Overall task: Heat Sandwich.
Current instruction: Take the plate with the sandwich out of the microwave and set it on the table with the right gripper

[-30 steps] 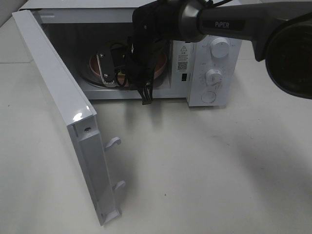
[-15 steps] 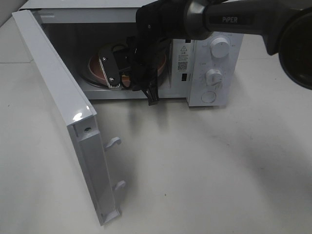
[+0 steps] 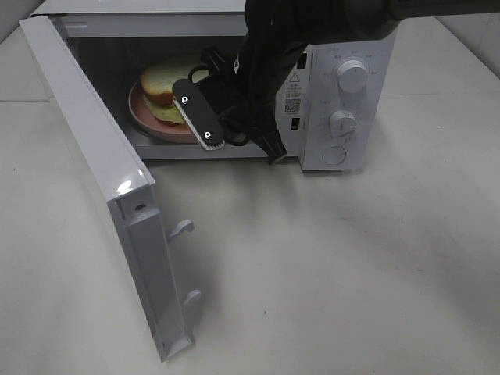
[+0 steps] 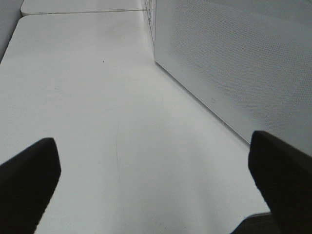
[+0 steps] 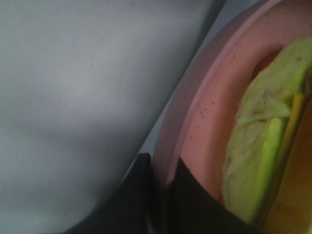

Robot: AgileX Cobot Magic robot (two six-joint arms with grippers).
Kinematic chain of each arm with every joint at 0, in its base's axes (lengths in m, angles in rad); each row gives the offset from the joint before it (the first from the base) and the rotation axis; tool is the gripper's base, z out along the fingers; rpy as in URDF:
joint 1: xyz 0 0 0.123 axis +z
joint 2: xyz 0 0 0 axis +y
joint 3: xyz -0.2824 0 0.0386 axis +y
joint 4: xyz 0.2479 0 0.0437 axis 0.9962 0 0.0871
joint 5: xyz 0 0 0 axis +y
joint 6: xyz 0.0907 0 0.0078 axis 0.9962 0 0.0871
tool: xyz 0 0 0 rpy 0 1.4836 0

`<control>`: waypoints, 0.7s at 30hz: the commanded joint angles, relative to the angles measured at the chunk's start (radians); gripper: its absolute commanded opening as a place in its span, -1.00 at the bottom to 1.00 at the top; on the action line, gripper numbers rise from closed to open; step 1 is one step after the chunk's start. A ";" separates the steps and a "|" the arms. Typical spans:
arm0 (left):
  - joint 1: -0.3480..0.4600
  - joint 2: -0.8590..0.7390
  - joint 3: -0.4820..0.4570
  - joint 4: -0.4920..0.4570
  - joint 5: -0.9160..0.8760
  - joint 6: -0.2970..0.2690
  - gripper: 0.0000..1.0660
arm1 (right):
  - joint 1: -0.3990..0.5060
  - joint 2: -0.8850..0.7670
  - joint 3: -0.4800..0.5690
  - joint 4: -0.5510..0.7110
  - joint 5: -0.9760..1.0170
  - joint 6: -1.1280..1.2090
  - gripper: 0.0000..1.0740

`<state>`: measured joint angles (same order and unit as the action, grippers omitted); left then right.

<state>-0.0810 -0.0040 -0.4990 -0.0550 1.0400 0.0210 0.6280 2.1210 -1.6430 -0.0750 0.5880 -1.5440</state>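
The sandwich, pale bread with yellow-green filling, lies on a round pink plate inside the open microwave. My right gripper reaches into the opening at the plate's near right edge. In the right wrist view its dark fingertips are shut on either side of the pink plate rim, close beside the sandwich. My left gripper stands open over bare table, nothing between its fingers; it is out of the exterior view.
The microwave door swings wide open toward the front left, with two latch hooks sticking out. Control knobs sit on the right panel. A perforated white wall stands beside the left gripper.
The right arm has swung to the right and a little toward the front, so the sandwich and plate, hidden behind it before, now show. The left gripper stays open.
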 commanded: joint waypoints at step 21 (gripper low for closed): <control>0.004 -0.023 0.003 0.000 -0.003 -0.005 0.94 | 0.025 -0.414 0.493 0.052 -0.078 -0.092 -0.99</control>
<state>-0.0810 -0.0040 -0.4990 -0.0550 1.0400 0.0210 0.6500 1.7600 -1.1860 -0.0430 0.5360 -1.6240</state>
